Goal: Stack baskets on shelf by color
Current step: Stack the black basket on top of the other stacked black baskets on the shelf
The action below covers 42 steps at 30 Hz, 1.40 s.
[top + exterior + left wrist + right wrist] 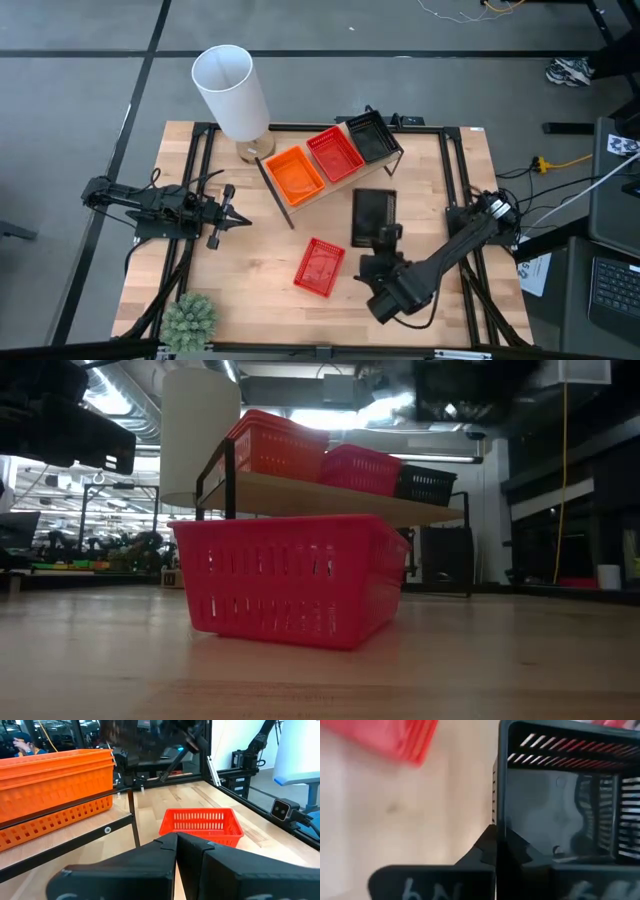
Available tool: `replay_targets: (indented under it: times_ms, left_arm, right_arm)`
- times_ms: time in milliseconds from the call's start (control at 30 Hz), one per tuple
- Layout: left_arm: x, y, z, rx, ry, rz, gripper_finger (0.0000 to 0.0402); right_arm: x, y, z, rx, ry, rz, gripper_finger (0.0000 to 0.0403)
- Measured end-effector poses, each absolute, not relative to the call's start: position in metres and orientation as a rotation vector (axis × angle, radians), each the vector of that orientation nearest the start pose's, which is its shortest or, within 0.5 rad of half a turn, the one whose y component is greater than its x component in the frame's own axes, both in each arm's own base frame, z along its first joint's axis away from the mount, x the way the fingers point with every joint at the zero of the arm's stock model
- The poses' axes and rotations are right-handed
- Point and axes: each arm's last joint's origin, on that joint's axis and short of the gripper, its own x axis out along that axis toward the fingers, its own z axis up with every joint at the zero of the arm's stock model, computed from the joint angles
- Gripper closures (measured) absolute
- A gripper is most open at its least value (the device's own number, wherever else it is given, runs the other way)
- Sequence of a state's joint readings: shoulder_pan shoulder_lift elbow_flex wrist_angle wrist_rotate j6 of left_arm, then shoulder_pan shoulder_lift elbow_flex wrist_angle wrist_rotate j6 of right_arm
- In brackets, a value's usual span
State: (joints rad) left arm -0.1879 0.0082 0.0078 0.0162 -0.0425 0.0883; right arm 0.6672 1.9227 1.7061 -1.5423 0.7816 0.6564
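Red plastic mesh is seen nearest the front edge of the table: a loose red basket (320,267) is set on the bare wood, tilted out of line with the table edges, and is touched by neither arm. In the low view this red basket (290,592) fills the foreground.

Just to its right, the right gripper (384,240) is found at the near rim of a black basket (374,216) held above the table. In the right wrist view the fingers (490,847) are closed to a narrow gap with the rim of the black basket (560,795) caught between them; the basket is gripped.

At the table's left side, the left gripper (232,214) is held apart from every basket, pointing towards the middle of the table. Its fingers (170,855) are seen pressed together in the left wrist view, with nothing held.

Farther back, the shelf (290,205) is placed at an angle across the rear middle of the table. Three groups of baskets are carried on its board: orange baskets (294,171) at the left end, red baskets (333,155) in the middle, and black baskets (371,138) at the right end. The orange and red groups are a narrow gap apart. The number in each stack cannot be told.

Behind the shelf's left end a white cylinder (232,92) is standing. A green plant (189,320) is recorded at the front left corner of the table (250,260).
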Motion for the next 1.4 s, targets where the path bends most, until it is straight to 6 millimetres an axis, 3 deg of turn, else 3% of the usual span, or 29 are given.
replay_targets:
  times_ms: [100, 333, 533, 733, 867, 1133, 1400]
  left_arm:
    - [0.096, -0.017, 0.167, 0.086, -0.022, -0.145, 0.0401]
    - [0.096, -0.017, 0.167, 0.087, -0.023, -0.145, 0.0401]
    - [0.096, -0.017, 0.167, 0.086, -0.023, -0.145, 0.0401]
    - [0.096, -0.017, 0.167, 0.086, -0.023, -0.146, 0.0401]
    - [0.096, -0.017, 0.167, 0.086, -0.023, -0.146, 0.0401]
    - [0.096, -0.017, 0.167, 0.087, -0.023, -0.148, 0.0401]
    - [0.096, -0.017, 0.167, 0.086, -0.023, -0.148, 0.0401]
  right_arm:
    - [0.285, 0.183, 0.287, -0.75, 1.087, -0.52, 0.0402]
    - [0.273, 0.125, 0.337, -0.787, 1.039, -0.577, 0.0402]
    - [0.243, 0.059, 0.386, -0.654, 1.068, -0.575, 0.0402]
    - [0.218, 0.009, 0.415, -0.501, 1.049, -0.465, 0.0402]
    - [0.22, -0.013, 0.414, -0.515, 1.008, -0.329, 0.0402]
    - [0.221, -0.06, 0.374, -0.572, 1.137, -0.058, 0.0403]
    - [0.218, -0.088, 0.374, -0.558, 1.042, 0.048, 0.0403]
